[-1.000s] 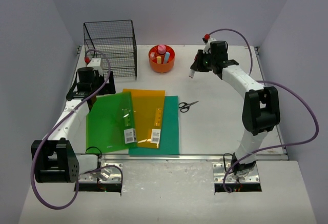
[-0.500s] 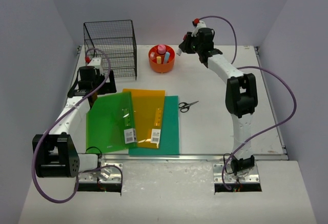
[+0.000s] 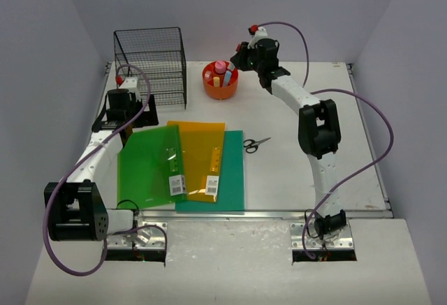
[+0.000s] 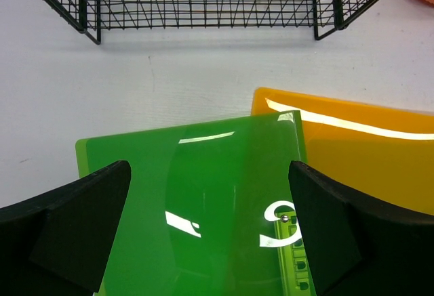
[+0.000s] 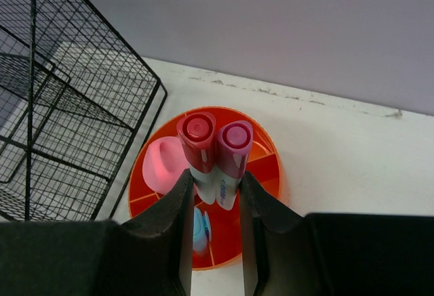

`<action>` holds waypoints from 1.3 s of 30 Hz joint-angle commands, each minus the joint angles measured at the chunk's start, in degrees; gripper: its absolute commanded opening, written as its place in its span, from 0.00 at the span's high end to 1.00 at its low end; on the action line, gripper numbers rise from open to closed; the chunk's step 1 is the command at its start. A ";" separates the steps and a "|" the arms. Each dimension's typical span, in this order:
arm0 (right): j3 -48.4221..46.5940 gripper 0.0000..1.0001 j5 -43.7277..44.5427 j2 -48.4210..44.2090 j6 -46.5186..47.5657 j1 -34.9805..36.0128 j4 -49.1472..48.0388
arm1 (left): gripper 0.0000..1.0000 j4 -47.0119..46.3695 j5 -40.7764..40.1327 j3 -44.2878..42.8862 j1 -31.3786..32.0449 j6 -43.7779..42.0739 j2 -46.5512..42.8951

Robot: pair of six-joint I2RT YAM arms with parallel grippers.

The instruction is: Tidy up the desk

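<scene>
The white desk (image 3: 300,158) holds an orange round organizer (image 3: 220,82) at the back. My right gripper (image 3: 241,58) hovers over the organizer (image 5: 268,174), shut on two markers, one with a red cap (image 5: 197,133) and one with a purple cap (image 5: 234,140). A pink item (image 5: 163,164) and a blue item (image 5: 199,231) stand in the organizer. My left gripper (image 3: 124,120) is open above the far edge of a green folder (image 3: 150,167), which also shows in the left wrist view (image 4: 203,215). An orange folder (image 4: 366,154) lies under it.
A black wire tray rack (image 3: 150,64) stands at the back left, close to the organizer. A teal folder (image 3: 234,179) lies under the orange folder (image 3: 202,158). Black scissors (image 3: 255,144) lie mid-desk. Pale grey walls enclose the desk; a metal rail (image 3: 244,212) runs along the front.
My right arm swung left from the back right of the desk to above the orange organizer, carrying the markers. My left arm stayed put.
</scene>
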State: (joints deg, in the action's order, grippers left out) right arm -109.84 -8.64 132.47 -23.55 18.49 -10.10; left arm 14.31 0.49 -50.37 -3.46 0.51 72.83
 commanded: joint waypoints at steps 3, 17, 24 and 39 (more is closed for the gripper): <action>-1.49 1.00 2.17 1.81 2.20 0.31 -4.97 | 0.00 -2.61 -0.17 -2.87 -0.23 0.33 0.21; 1.23 0.95 1.11 2.15 4.50 0.43 -6.62 | 0.00 -2.50 -0.14 -3.95 -0.23 -0.19 1.12; 2.98 0.40 -0.42 1.37 6.32 0.76 -7.82 | 0.00 -2.45 -0.14 -4.21 -0.23 -0.25 1.80; 25.90 0.28 -21.54 -28.67 30.13 -0.36 3.23 | 0.00 -3.37 -0.09 -4.35 -0.23 0.17 2.13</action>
State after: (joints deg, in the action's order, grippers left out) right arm -90.15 -16.26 117.26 -11.42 18.87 -10.77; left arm 13.78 0.49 -52.52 -3.46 0.43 75.85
